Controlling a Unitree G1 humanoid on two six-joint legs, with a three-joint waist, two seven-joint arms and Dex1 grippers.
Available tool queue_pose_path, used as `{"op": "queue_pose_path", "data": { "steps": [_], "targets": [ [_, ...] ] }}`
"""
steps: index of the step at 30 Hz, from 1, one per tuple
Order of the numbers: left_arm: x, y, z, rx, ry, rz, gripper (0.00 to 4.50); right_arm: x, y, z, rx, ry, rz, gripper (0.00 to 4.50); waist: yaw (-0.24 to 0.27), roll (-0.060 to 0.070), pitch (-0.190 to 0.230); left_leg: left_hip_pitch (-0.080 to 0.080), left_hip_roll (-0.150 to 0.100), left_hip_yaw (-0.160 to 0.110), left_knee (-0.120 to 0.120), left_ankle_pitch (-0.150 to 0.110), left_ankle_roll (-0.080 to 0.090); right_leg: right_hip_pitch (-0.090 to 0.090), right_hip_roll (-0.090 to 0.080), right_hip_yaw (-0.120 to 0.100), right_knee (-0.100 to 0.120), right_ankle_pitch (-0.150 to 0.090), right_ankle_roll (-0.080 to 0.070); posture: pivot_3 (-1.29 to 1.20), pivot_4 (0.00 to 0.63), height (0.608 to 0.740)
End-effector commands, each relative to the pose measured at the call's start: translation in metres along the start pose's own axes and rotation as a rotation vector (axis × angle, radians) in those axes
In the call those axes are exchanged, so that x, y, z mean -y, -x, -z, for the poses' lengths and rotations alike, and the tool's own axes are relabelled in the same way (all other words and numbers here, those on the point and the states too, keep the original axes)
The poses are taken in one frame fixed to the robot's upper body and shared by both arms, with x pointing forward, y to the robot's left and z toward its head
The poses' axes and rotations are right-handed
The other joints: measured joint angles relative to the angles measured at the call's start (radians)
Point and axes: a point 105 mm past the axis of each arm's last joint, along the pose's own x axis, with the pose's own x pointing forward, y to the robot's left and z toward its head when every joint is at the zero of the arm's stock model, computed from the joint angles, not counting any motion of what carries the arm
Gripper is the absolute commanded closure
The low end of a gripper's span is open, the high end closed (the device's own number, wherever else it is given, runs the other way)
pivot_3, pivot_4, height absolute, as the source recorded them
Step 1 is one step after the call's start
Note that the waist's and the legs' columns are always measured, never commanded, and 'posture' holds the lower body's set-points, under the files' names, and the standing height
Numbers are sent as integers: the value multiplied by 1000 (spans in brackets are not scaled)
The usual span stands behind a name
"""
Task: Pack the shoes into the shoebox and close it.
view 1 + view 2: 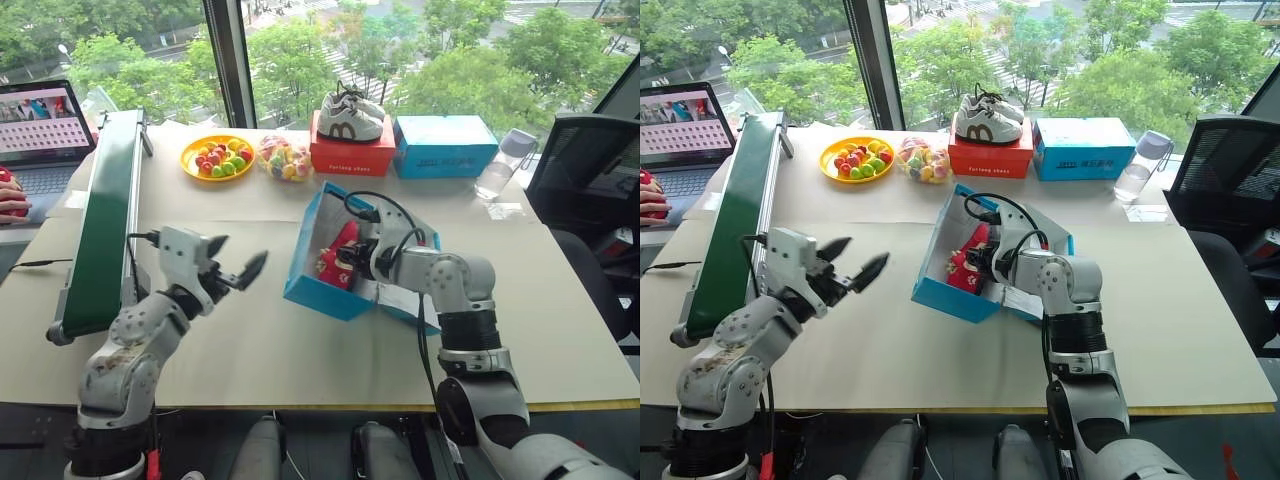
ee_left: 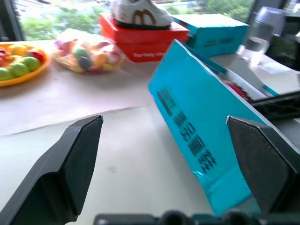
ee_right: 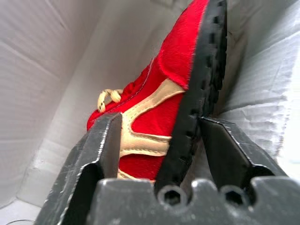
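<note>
The right gripper (image 3: 157, 140) reaches into the shoebox (image 1: 330, 290), its fingers (image 3: 101, 150) straddling 1 of the shoes (image 3: 159, 103), which stands on edge against the white wall; its wrist view shows slight gaps at both pads. The left gripper (image 1: 232, 262) hovers wide open over bare table (image 1: 250, 350), just beside the box's blue side.

We see a beige table (image 1: 250, 350) bearing the open blue shoebox (image 1: 330, 295) at centre, a green conveyor (image 1: 105, 230) at left, and along the top a yellow fruit plate (image 1: 193, 165), candy bag (image 1: 284, 158), red box (image 1: 350, 155), blue box (image 1: 445, 148) and water bottle (image 1: 503, 165).
</note>
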Motion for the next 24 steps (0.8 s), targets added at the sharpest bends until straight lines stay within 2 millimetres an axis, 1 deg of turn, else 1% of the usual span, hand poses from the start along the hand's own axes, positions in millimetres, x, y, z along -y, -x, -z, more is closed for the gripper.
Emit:
{"op": "queue_pose_path", "data": {
  "steps": [1,4,5,7,10,11,12,14,16,17,19,21,23,24],
  "targets": [
    [-52,8,-20,98,-69,-290,0,-28,17,-47,209,90,-63,1440,0,0,0,0,0,0,0,0,0,0,0,0,0,0,0,0,150,740],
    [-72,16,-22,122,-83,-414,0,-33,19,-51,241,121,-80,1440,1,0,0,0,0,0,0,0,0,0,0,0,0,0,0,0,150,740],
    [-80,20,-23,128,-81,-470,0,-39,21,-54,268,110,-121,1440,2,0,0,0,0,0,0,0,0,0,0,0,0,0,0,0,150,740],
    [-96,29,-23,134,-82,-569,0,-51,27,-62,335,57,-229,1440,4,0,0,0,0,0,0,0,0,0,0,0,0,1,-1,0,150,740],
    [-118,43,-19,115,-80,-694,0,-72,46,-74,440,11,-439,1440,3,0,0,0,1,0,0,0,0,0,0,0,0,1,-1,0,150,740],
    [-126,48,-14,85,-73,-731,0,-83,59,-75,487,76,-547,1440,4,0,0,0,1,0,0,0,0,0,0,0,0,1,-1,0,150,740],
    [-131,51,-10,66,-69,-751,0,-93,70,-68,497,169,-630,1440,5,0,0,0,1,0,0,0,0,0,0,0,0,1,-1,0,150,740],
    [-139,57,-1,23,-54,-783,0,-110,86,-42,456,356,-794,1440,7,-1,0,0,0,0,0,0,0,1,0,0,-1,1,0,0,150,740],
    [-142,60,5,5,-18,-800,0,-115,92,-20,406,475,-865,1440,3,-1,0,0,0,0,0,-1,-1,1,0,0,-2,0,1,0,150,740],
    [-143,60,8,-9,3,-801,0,-115,90,-6,367,564,-876,1440,2,-1,0,0,0,0,0,-1,-1,1,0,0,-2,0,1,0,150,740],
    [-140,58,19,-63,32,-770,0,-108,78,16,306,714,-829,1440,2,-1,-1,1,1,0,0,0,-1,1,0,0,-1,-1,2,0,150,740],
    [-137,56,29,-111,60,-744,0,-105,70,26,297,794,-797,1440,1,-1,-1,3,1,0,0,-1,-1,1,1,0,0,-1,2,0,150,740],
    [-136,56,33,-128,62,-741,0,-105,67,31,302,806,-801,920,0,-1,-1,3,2,0,0,-2,-4,1,2,0,0,0,2,0,150,740],
    [-137,57,33,-121,67,-754,0,-106,66,33,307,822,-804,740,1,-2,-1,3,3,0,0,-2,-4,1,3,1,0,1,1,0,150,740]
  ]
}}
